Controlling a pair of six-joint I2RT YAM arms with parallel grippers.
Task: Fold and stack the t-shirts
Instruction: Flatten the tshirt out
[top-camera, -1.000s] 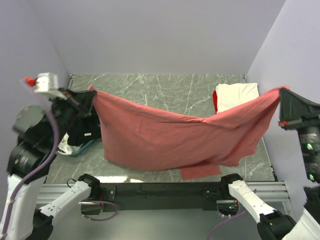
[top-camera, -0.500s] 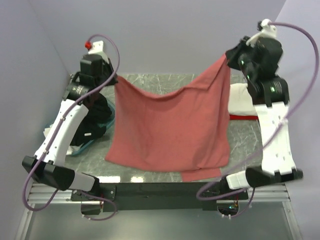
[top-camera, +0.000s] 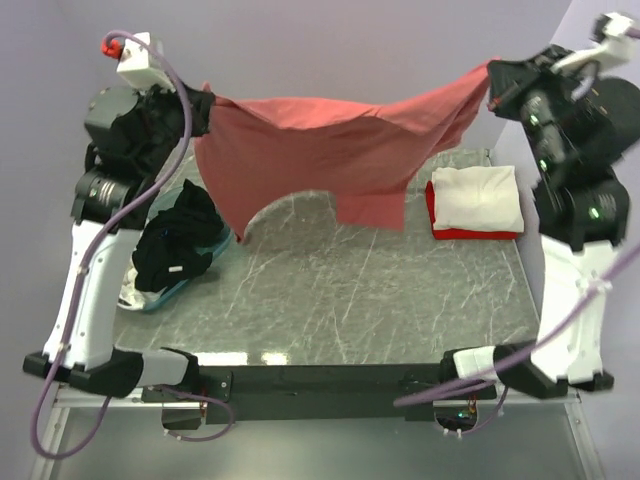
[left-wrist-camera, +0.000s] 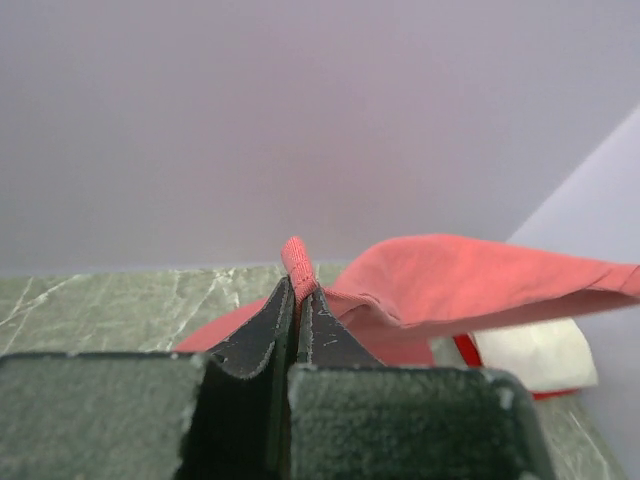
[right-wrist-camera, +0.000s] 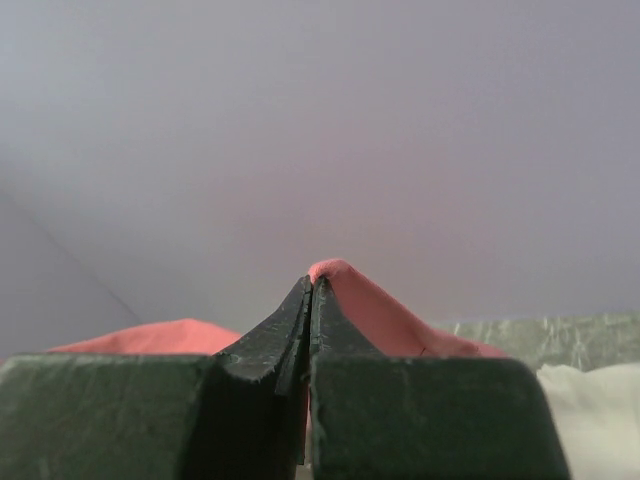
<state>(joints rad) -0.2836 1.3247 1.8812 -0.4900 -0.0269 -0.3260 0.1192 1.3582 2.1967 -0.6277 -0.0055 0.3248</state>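
The salmon-pink t-shirt (top-camera: 320, 145) hangs stretched in the air between my two grippers, high above the back of the table. My left gripper (top-camera: 207, 105) is shut on its left corner; the wrist view shows the hem pinched in the gripper (left-wrist-camera: 297, 285). My right gripper (top-camera: 490, 85) is shut on the right corner, which also shows in the right wrist view (right-wrist-camera: 312, 285). A folded cream-white shirt (top-camera: 476, 197) lies on a folded red one (top-camera: 470, 234) at the back right. A black shirt (top-camera: 178, 240) and a white one (top-camera: 128, 292) lie in the teal basin (top-camera: 185, 283).
The grey marble table (top-camera: 340, 300) is walled by lavender panels at the back and both sides. The basin stands by the left wall. The arm bases sit along the black rail (top-camera: 320, 380) at the near edge.
Both grippers have drawn the pink shirt back. Its lower edge, which reached the table's near edge, now hangs clear above the table. The grippers have moved closer together.
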